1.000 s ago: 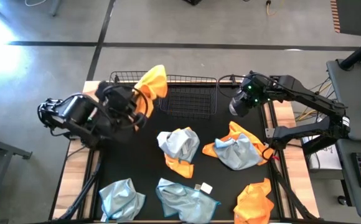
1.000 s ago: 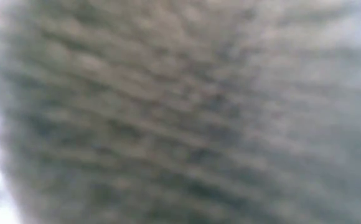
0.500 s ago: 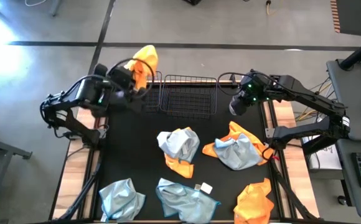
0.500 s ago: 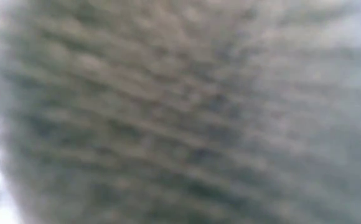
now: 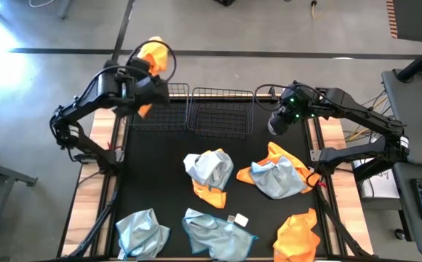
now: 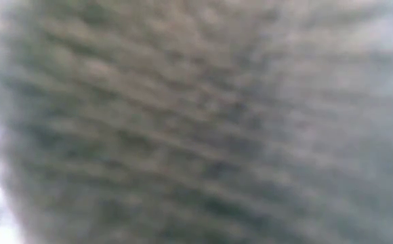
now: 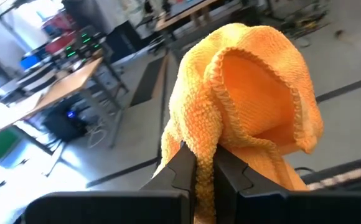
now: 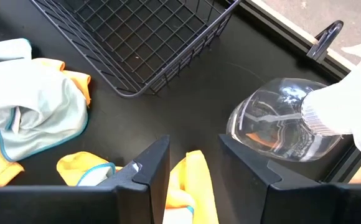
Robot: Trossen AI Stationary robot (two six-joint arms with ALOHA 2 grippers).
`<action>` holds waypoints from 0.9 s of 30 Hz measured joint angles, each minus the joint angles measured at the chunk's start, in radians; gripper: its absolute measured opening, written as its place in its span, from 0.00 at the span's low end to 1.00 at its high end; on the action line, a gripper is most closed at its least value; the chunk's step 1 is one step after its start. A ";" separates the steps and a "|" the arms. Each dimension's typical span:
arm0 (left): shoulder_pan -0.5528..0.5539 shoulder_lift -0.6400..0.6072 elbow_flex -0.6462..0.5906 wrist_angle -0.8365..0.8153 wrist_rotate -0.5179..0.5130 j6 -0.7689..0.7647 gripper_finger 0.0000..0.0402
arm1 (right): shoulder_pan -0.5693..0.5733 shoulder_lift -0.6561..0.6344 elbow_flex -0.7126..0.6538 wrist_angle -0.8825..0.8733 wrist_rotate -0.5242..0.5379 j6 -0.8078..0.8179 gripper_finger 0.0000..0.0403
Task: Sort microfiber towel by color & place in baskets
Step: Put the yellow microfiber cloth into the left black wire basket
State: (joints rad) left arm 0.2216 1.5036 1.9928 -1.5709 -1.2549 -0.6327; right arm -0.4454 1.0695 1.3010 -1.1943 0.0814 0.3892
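Note:
My left gripper (image 5: 147, 76) is raised at the table's far left, shut on a bright orange microfiber towel (image 5: 154, 54) (image 7: 243, 112). It hangs beyond the far rim of the left basket (image 5: 156, 113). The right basket (image 5: 220, 110) (image 8: 137, 37) stands beside it. My right gripper (image 5: 282, 122) (image 8: 193, 165) hovers open at the far right, above an orange and blue-grey heap (image 5: 276, 175). More towels lie crumpled on the black mat: blue-grey over orange (image 5: 209, 171), two blue-grey (image 5: 142, 231) (image 5: 218, 231), and one orange (image 5: 298, 236). My left gripper pinches a bunched fold of the orange towel (image 7: 199, 163) between its two fingers (image 7: 182, 167). The fingers point nearly level toward the far side. The towel bulges in a hood beyond the fingertips, a flap (image 5: 144, 110) hangs below, and all of it is clear of table and basket.
A clear plastic spray bottle (image 8: 286, 124) stands on the mat by the far right corner, close to my right gripper. A small white tag (image 5: 239, 218) lies near the front. A blurred grey surface fills the low view. Wooden table edges flank the mat.
My left gripper has swung from over the left basket toward the table's far left corner, carrying the orange towel with it. The towel now hangs past the basket's far rim, still bunched in the hold.

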 joint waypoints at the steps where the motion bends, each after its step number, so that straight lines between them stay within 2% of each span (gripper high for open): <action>1: 0.019 0.000 -0.007 0.000 0.000 0.000 0.02 | 0.000 0.000 0.000 0.000 0.000 0.000 0.31; 12: 0.210 0.002 -0.032 0.000 0.018 0.030 0.02 | 0.000 0.000 0.000 0.000 0.000 -0.020 0.31; 16: 0.250 0.002 -0.032 0.010 0.067 0.062 0.02 | 0.000 0.000 0.000 0.001 0.000 -0.035 0.31; 22: 0.288 0.002 -0.032 0.052 0.108 0.142 0.02 | 0.000 0.000 0.000 0.003 0.000 -0.049 0.31; 27: 0.329 0.002 -0.032 0.166 0.172 0.278 0.02 | 0.000 0.000 0.000 0.003 0.000 -0.049 0.31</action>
State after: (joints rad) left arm 0.5507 1.5057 1.9610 -1.4048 -1.0830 -0.3548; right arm -0.4454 1.0695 1.3010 -1.1912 0.0814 0.3397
